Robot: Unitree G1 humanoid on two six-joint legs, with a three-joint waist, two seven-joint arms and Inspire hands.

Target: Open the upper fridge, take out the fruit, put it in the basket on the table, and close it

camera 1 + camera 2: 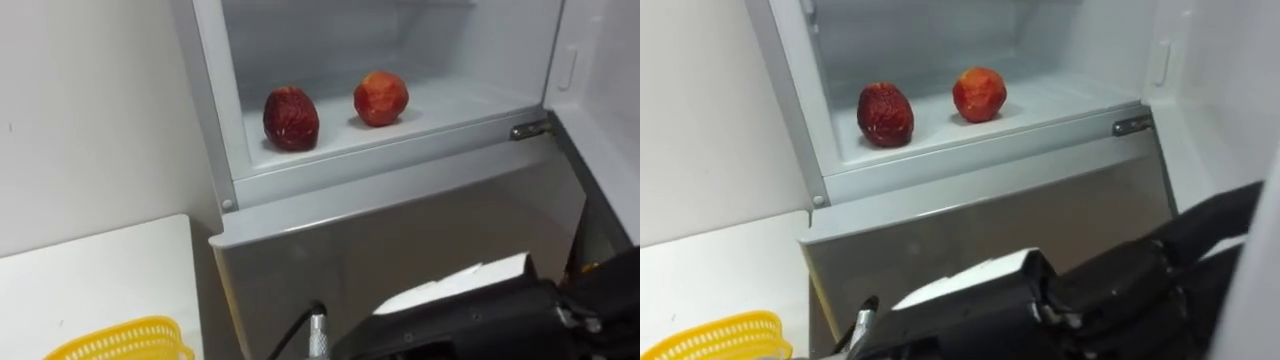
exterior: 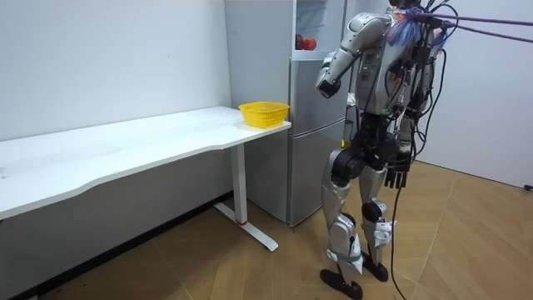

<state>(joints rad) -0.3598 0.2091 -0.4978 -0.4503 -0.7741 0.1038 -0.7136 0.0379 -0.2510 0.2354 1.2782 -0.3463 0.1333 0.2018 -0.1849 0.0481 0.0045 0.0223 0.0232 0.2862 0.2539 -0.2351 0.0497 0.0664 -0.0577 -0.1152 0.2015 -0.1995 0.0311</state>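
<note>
The wrinkled dark red fruit (image 1: 291, 118) and the rounder orange-red fruit (image 1: 380, 97) lie on the white fridge shelf (image 1: 450, 100). My left hand (image 1: 970, 320) is below that shelf, and I cannot tell if it is open. My right hand (image 2: 398, 177) hangs far below, fingers relaxed. A careless reach could roll one fruit off.

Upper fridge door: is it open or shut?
Open: the door stands swung right, baring the shelf with a dark fruit and a red fruit.

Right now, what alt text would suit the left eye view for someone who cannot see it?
A dark red fruit and a brighter red fruit sit apart on the open upper fridge's shelf. At lower left, a yellow basket rests on a white table.
</note>
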